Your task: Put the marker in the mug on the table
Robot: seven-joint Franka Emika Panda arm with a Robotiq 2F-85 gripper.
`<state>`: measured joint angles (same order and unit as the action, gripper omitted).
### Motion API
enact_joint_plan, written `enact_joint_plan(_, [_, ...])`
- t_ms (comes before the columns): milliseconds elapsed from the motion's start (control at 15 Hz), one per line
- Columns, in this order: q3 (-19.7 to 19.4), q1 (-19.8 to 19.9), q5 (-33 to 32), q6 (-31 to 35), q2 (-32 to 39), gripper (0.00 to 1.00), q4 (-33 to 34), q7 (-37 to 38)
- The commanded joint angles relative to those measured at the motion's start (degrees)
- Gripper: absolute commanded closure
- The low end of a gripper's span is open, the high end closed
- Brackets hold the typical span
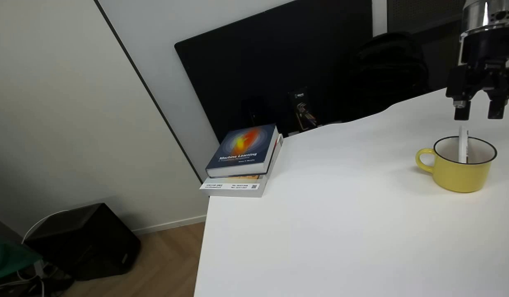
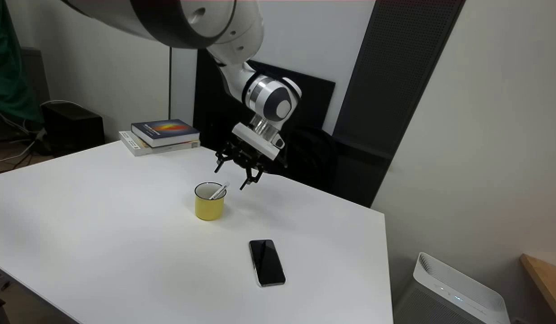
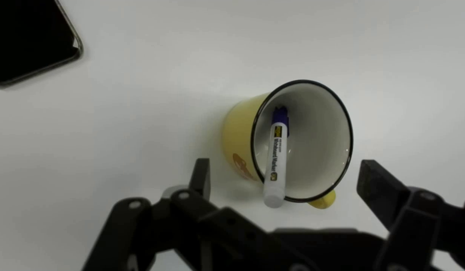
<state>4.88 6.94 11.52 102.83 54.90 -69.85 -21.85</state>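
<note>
Pincer (image 1: 479, 113), black, spread wide, is held above one yellow mug (image 1: 461, 178), in which one marker (image 3: 276, 158) is set tilted, cap (image 3: 280, 115) down, mug and phone (image 2: 267, 263) being carried by white counter (image 2: 124, 252).

White table (image 2: 124, 243) with yellow mug (image 2: 209, 209), phone (image 2: 267, 263) and book pile (image 2: 165, 137) (two high).

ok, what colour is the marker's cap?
Deep blue-violet; the marker's cap shows best in the wrist view, inside the mug.
</note>
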Motion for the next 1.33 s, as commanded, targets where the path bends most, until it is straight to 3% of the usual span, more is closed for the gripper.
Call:
enact_joint_plan(0, [1.23,0.86,1.24,-2.07,4.05,0.0,6.16,1.47])
enact_joint_plan(1067, [1.46,0.59,1.45,-1.06,7.67,0.0,10.1,2.03])
enact_joint_plan(1200, [1.27,0.34,1.15,-1.21,7.83,0.26,10.21,2.33])
enact_joint_plan(1267, [1.2,0.25,1.01,-1.37,7.94,0.32,10.32,2.43])
